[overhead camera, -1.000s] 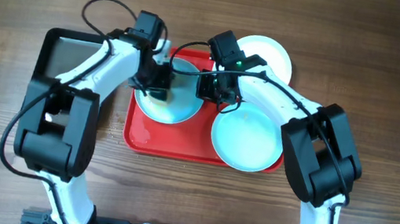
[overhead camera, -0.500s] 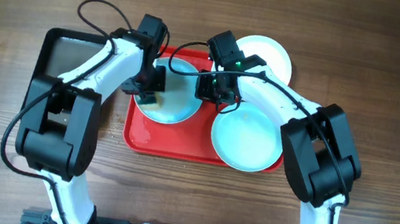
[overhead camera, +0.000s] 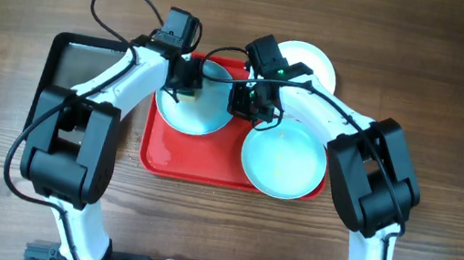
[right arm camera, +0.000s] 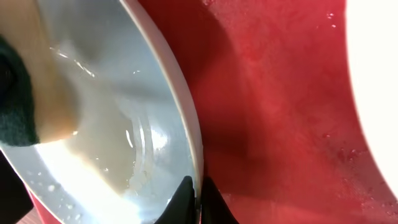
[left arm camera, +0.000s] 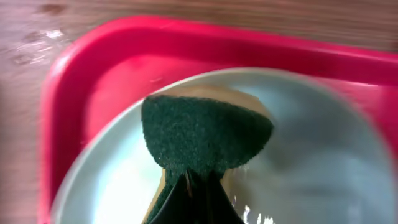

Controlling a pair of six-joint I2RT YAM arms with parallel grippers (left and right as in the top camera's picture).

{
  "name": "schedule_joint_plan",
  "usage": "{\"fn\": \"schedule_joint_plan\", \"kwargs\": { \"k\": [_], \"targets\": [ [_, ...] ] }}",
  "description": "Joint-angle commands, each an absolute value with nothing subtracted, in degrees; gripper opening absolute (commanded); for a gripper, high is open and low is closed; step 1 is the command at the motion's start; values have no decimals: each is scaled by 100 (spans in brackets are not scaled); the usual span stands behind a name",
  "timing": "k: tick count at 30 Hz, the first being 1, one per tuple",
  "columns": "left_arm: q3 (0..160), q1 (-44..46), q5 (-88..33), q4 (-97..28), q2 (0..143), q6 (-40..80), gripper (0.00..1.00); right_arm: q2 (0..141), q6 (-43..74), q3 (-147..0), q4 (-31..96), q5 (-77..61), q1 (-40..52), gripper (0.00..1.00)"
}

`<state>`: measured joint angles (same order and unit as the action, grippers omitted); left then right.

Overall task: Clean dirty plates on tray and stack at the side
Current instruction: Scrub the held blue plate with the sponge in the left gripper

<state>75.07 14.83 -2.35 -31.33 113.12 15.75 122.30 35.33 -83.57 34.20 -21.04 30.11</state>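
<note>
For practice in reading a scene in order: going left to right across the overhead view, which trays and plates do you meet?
First the dark metal tray → red tray's left rim → left aqua plate → right aqua plate. The white plate overlaps the right aqua plate sideways, so it is left out.

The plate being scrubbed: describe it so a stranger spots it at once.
Find the red tray mid-table. On its left half sits a pale aqua plate. Unlike the other aqua plate and the white plate, it has a green sponge against it.
</note>
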Motion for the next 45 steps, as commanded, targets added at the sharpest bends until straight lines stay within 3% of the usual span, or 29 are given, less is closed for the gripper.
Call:
{"fn": "schedule_joint_plan", "kwargs": {
  "k": [1, 10, 13, 17, 19, 22, 25, 31, 33, 39, 45],
  "targets": [
    [7459, 1470, -1452, -3164, 11445, 1020, 4, 12418, 3444, -8311, 3391, -2532, 3111, 4],
    [7459, 1461, -2237, -4405, 11445, -78, 4, 12418, 3393, -8313, 3350, -2534, 3111, 4],
    [7461, 1376, -1096, -4198, 11445, 395, 4, 12418, 3382, -8313, 3341, -2534, 3111, 4],
    [7461, 1334, 2016, -3948, 11445, 2040, 4, 12418, 3382, -8313, 3336, -2534, 3111, 4],
    [7461, 1339, 2733, -4064, 11443, 2491, 4, 12418, 3385, -8313, 3299, -2534, 3111, 4],
    [7461, 1341, 2543, -4375, 11443, 2639, 4, 12418, 3385, -8313, 3205, -2530, 3109, 4],
    [7461, 1339, 1570, -4652, 11443, 2462, 4, 12418, 3385, -8313, 3183, -2530, 3109, 4],
    [7461, 1339, -2751, -5070, 11443, 666, 4, 12418, 3382, -8313, 3148, -2532, 3109, 4],
    [7461, 1339, -3299, -5013, 11443, 622, 4, 12418, 3385, -8313, 3148, -2534, 3109, 5],
    [7459, 1339, -2897, -4265, 11443, 1125, 4, 12418, 3385, -8313, 3151, -2534, 3109, 4],
    [7461, 1339, -8, -4058, 11443, 2475, 4, 12418, 3382, -8313, 3148, -2532, 3109, 4]
  ]
}}
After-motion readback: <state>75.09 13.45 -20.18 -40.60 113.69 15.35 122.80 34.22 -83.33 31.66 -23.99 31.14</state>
